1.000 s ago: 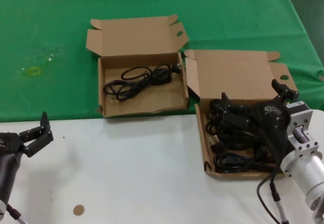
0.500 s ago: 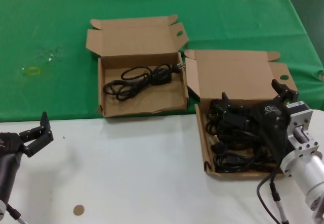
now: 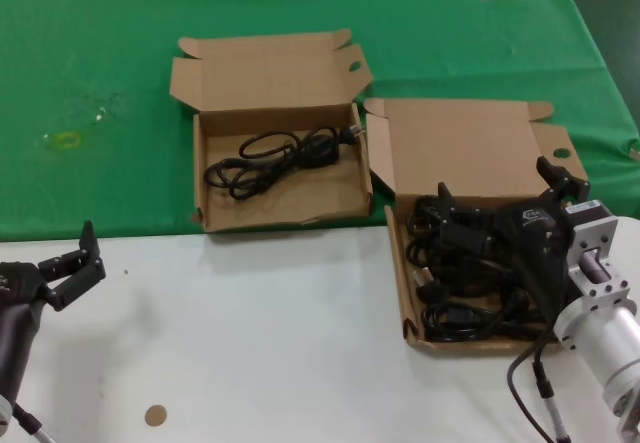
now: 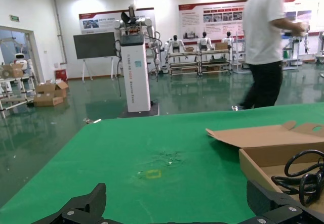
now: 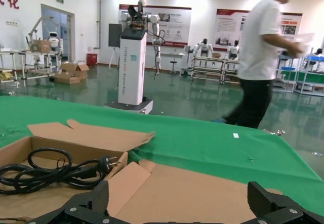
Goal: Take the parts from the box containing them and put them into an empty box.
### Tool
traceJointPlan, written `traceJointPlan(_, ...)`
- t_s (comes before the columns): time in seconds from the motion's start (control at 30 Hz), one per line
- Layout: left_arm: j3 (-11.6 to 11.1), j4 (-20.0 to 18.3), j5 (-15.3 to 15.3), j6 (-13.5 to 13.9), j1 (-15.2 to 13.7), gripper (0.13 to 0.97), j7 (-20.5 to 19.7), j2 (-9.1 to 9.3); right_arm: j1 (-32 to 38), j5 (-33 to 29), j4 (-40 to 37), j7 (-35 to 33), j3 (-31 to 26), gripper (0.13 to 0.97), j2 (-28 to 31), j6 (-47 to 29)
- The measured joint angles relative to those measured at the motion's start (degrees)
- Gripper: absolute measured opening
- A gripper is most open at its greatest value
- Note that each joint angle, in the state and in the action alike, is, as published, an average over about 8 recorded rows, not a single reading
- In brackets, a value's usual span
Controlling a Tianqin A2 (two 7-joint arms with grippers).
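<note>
The box containing the parts (image 3: 405, 293) stands at the right on the white table and holds several black coiled cords (image 3: 465, 273). My right gripper (image 3: 500, 191) hangs open and empty just above these cords. In the right wrist view its fingers (image 5: 93, 199) frame that box's open lid (image 5: 197, 188). The other box (image 3: 280, 211), with a wrinkled front wall, lies left of it on the green cloth and holds one cord (image 3: 275, 155), also seen in the right wrist view (image 5: 48, 173). My left gripper (image 3: 72, 266) is parked open at the table's left front.
The green cloth (image 3: 100, 83) covers the far half of the table and bears a yellow mark (image 3: 60, 141). A small brown disc (image 3: 154, 416) lies on the white front part. The two boxes nearly touch at their corners. A person walks far behind (image 5: 260, 52).
</note>
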Motion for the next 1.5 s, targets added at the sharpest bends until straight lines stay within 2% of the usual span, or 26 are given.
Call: traceJointPlan(1.5, 0.0, 0.0, 0.0, 0.0, 0.0, 0.966, 0.0, 0.0, 0.0, 0.0, 0.0, 0.0, 0.0, 0.966, 0.0, 0.0)
